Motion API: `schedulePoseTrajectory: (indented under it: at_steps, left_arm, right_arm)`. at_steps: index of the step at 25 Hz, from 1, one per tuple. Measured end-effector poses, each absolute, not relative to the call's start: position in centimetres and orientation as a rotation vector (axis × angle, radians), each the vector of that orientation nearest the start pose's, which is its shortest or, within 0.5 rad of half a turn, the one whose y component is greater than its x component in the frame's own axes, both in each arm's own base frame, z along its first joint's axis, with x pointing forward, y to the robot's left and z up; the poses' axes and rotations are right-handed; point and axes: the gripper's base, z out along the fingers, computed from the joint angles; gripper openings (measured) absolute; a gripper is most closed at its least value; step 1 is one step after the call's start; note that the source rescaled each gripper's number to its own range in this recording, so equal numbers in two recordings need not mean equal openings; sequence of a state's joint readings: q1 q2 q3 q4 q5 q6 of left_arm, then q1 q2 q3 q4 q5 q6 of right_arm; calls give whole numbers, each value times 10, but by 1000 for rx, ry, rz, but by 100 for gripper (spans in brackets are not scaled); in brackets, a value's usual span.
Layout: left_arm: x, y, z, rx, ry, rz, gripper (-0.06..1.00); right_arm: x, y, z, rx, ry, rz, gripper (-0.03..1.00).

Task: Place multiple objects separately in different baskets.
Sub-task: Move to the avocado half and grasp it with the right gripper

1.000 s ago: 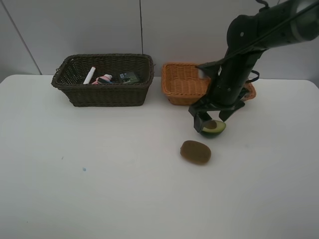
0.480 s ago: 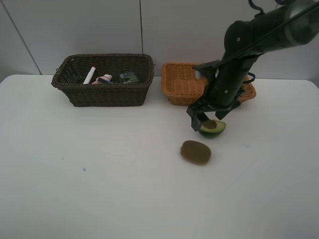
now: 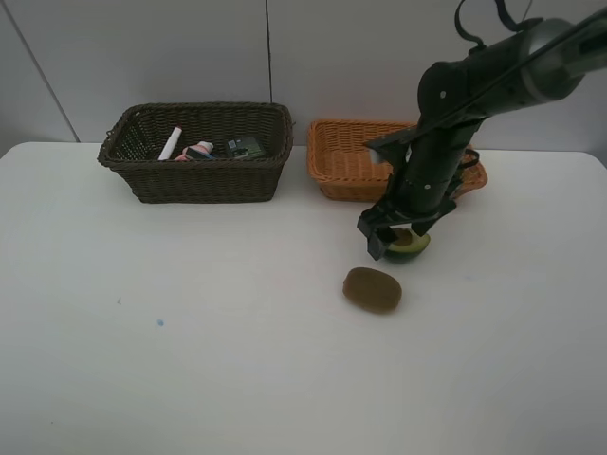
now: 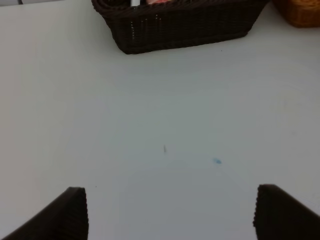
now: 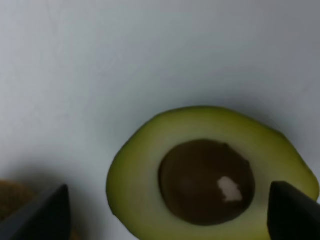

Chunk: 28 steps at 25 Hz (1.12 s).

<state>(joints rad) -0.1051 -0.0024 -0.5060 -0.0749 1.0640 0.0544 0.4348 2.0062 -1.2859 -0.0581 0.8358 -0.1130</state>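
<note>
The halved avocado (image 3: 410,245) lies cut side up, its pit showing, on the white table just in front of the light orange basket (image 3: 343,159). My right gripper (image 3: 396,237) hangs open right over it. In the right wrist view, the avocado (image 5: 210,170) fills the space between the fingertips (image 5: 42,215). The brown kiwi (image 3: 372,289) rests a little nearer the front; its edge (image 5: 11,197) shows there too. The dark brown basket (image 3: 194,152) holds the white marker (image 3: 170,143), the pink bottle (image 3: 200,150) and the dark green boxy item. My left gripper (image 4: 170,215) is open over bare table.
The right arm (image 3: 455,104) crosses in front of the orange basket's right half and hides what is inside. In the left wrist view, the dark basket (image 4: 180,25) stands ahead, with a corner of the orange basket (image 4: 300,9) beside it. A small blue speck (image 4: 216,161) marks the table.
My right gripper has come down closer over the avocado, and the arm has shifted slightly left. The avocado, the kiwi and the baskets have not moved.
</note>
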Motion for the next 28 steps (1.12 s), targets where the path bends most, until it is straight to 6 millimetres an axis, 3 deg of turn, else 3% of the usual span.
schedulePoseTrajectory:
  at_steps: [10, 20, 22, 25, 26, 28]
  left_arm:
    - [-7, -5, 279, 166, 2032, -121, 80]
    - [-7, -5, 279, 166, 2032, -121, 80]
    - [-7, -5, 279, 166, 2032, -121, 80]
    - [-7, -5, 279, 166, 2032, -121, 80]
    - [-7, -5, 279, 166, 2032, -121, 80]
    - [-7, -5, 279, 166, 2032, -121, 80]
  right_arm:
    - [346, 156, 129, -891, 2934, -60, 100]
    - [346, 155, 129, -898, 2931, -69, 99]
    - [346, 155, 129, -901, 2931, -73, 83]
    - [345, 154, 129, -911, 2942, -86, 29]
    - [345, 154, 128, -912, 2945, -87, 18]
    - [344, 154, 128, -913, 2948, -88, 18]
